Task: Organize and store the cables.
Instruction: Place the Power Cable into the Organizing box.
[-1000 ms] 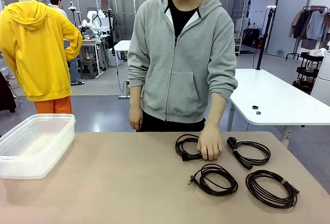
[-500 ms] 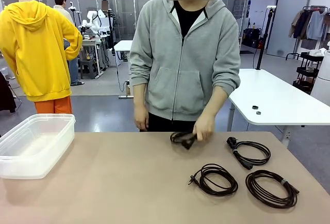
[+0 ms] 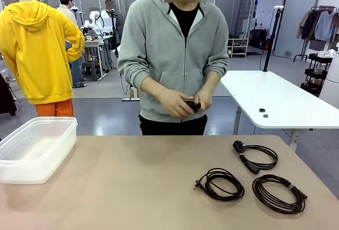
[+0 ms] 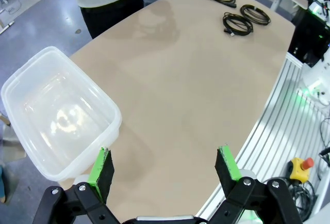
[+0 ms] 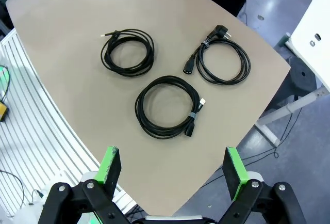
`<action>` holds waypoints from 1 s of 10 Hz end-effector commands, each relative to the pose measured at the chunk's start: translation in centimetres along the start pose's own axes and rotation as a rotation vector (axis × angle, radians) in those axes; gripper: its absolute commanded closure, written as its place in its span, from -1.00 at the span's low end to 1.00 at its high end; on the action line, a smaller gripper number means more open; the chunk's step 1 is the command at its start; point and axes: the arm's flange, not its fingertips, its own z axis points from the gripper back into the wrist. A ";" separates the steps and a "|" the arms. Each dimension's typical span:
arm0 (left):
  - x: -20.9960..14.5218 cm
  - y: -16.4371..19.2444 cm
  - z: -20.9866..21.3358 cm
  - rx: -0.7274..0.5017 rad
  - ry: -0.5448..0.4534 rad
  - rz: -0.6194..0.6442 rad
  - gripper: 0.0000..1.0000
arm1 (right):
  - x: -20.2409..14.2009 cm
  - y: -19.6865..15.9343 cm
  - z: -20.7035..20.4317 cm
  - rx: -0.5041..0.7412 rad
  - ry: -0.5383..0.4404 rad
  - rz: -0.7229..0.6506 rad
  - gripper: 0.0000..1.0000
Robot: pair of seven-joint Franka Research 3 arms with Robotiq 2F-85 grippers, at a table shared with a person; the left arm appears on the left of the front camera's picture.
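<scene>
Three coiled cables lie flat at lower right on the table. A person's hands bunch a fourth cable mid-frame. The left gripper and right gripper are spread wide and empty.

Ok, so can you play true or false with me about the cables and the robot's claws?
1. Three coiled cables lie on the table. True.
2. The clear bin has cables in it. False: no cable is in it; the three coils lie far from it on the table.
3. The person holds a fourth cable in both hands. True.
4. The right gripper is shut on a cable. False: it is open and holds nothing, hanging above the coils.
5. The left gripper is open. True.
</scene>
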 end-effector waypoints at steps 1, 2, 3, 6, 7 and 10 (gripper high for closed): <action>0.0 0.0 0.0 -0.018 -0.009 -0.012 -1.00 | 4.9 -0.3 -3.1 -0.026 0.107 -0.113 -1.00; 0.0 0.0 0.0 -0.018 -0.009 -0.012 -1.00 | 7.2 -0.6 -5.1 0.026 0.122 -0.144 -1.00; 0.0 0.0 0.0 -0.018 -0.009 -0.012 -1.00 | 9.4 -1.0 -7.7 0.001 0.175 -0.191 -1.00; 0.0 0.0 0.0 -0.018 -0.009 -0.012 -1.00 | 13.3 -1.0 -11.7 -0.015 0.264 -0.305 -1.00; 0.0 0.0 0.0 -0.018 -0.009 -0.012 -1.00 | 14.4 -1.2 -14.8 -0.027 0.305 -0.367 -1.00; 0.0 0.0 0.0 -0.018 -0.009 -0.012 -1.00 | 16.0 -1.4 -24.5 -0.117 0.339 -0.520 -1.00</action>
